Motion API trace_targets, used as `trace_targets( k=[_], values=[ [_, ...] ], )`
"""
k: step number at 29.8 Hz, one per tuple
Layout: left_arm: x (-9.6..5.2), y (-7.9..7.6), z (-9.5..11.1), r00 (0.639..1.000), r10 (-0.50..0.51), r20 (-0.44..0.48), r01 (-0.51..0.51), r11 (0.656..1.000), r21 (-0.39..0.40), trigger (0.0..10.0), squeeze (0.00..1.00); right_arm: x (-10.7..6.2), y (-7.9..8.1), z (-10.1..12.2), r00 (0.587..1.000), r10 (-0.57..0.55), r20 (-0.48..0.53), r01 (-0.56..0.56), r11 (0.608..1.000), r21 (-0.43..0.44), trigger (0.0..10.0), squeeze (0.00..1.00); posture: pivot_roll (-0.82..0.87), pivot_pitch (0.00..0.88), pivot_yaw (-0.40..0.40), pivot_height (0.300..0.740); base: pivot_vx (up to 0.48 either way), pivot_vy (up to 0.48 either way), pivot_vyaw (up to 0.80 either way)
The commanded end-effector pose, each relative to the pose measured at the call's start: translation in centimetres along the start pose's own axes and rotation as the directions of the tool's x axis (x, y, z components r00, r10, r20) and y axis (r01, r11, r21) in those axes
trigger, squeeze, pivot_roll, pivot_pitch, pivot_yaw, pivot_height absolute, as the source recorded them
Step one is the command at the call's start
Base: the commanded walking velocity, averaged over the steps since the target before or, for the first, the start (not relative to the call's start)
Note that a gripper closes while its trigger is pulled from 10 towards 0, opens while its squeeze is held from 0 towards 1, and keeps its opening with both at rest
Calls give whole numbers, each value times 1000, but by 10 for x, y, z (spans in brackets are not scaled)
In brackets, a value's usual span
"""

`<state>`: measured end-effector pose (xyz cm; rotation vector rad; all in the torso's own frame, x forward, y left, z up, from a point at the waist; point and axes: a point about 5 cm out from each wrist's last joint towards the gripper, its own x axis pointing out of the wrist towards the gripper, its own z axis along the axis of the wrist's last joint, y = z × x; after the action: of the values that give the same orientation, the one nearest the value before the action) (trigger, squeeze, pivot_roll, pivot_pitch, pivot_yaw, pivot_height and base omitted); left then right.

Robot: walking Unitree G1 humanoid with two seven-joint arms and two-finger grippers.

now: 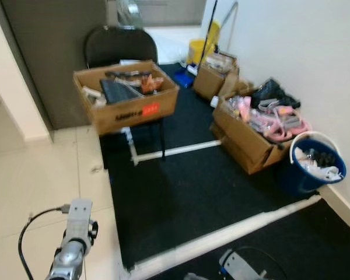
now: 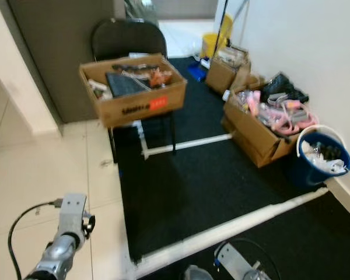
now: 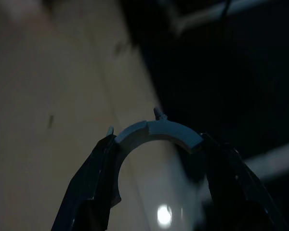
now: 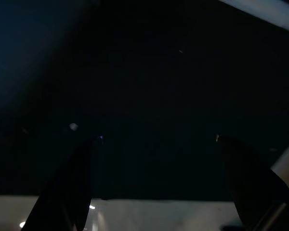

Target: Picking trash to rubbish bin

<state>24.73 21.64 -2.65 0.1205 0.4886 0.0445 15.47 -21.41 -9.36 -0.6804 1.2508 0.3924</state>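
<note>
The rubbish bin (image 1: 312, 164) is a blue bucket with a white liner and some white and dark trash in it. It stands on the black mat by the right wall. A small dark scrap (image 1: 95, 169) lies on the beige tiles near the mat's left edge. My left arm (image 1: 70, 245) hangs low at the lower left over the tiles. In its wrist view my left gripper (image 3: 156, 159) holds a curved grey piece between its fingers. My right arm (image 1: 239, 265) hangs over the mat. My right gripper (image 4: 157, 142) is open in a very dark view, with nothing between its fingers.
A black chair (image 1: 121, 45) carries a cardboard box (image 1: 127, 96) of odds and ends. Two more full boxes (image 1: 254, 131) (image 1: 217, 76) line the right wall beside the bin. A yellow mop bucket (image 1: 199, 51) stands far back. White strips (image 1: 233, 230) edge the black mat (image 1: 186, 186).
</note>
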Motion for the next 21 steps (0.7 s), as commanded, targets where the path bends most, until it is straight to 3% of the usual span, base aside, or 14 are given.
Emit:
trace_targets(
  k=[1,5,8,11,17,21],
  values=[
    [8,-4,26,992,-41,120,41,999,1,10000,0,0,-2,-10,999,-13,-31,13,1000,0,10000,0,71,50,-32,740,341,0,-781],
    [13,2,67,953,-57,297,50,998,31,10000,0,0,-2,-11,999,-17,-26,18,1000,5,10000,0,71,57,-30,740,350,0,-550],
    [14,8,84,932,-43,359,31,999,38,10000,0,0,-2,-11,999,-16,-28,17,1000,3,10000,0,71,60,-29,740,359,0,0],
    [8,33,130,853,28,522,-60,997,45,10000,0,0,1,-14,999,-11,-34,11,1000,5,10000,0,70,63,-25,740,365,0,0],
    [4,44,145,822,49,568,-101,993,60,10000,0,0,1,-15,999,-10,-35,10,1000,5,10000,0,69,65,-26,740,364,0,0],
    [-8,62,173,757,76,649,-164,984,76,10000,0,0,3,-14,999,-11,-32,11,1000,6,10000,0,74,66,-27,740,480,0,0]
  ],
)
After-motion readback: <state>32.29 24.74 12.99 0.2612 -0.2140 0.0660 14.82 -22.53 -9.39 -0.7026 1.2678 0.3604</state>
